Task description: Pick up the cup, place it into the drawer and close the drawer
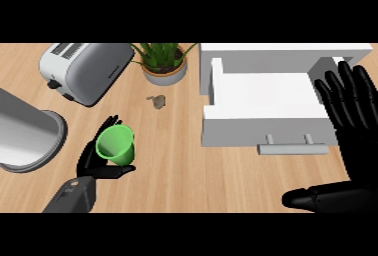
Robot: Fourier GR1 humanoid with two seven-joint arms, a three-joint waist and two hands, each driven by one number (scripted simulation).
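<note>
Pale wooden counter (192,175); silver toaster (81,70), potted green plant (164,60) and grey metal pot (26,132) along back and left. Left hand (100,160) open round translucent green plastic cup (117,145), cup upright, standing left of centre. White drawer (258,102) pulled open at right, grey bar handle (291,147) toward robot. Right hand (347,100) flat, fingers straight, resting beside drawer. Step in hand: grasp. Next, probably: close left hand round cup, lift.

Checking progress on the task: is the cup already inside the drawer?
No, the green cup is on the counter within the open left hand, left of the open drawer.
</note>
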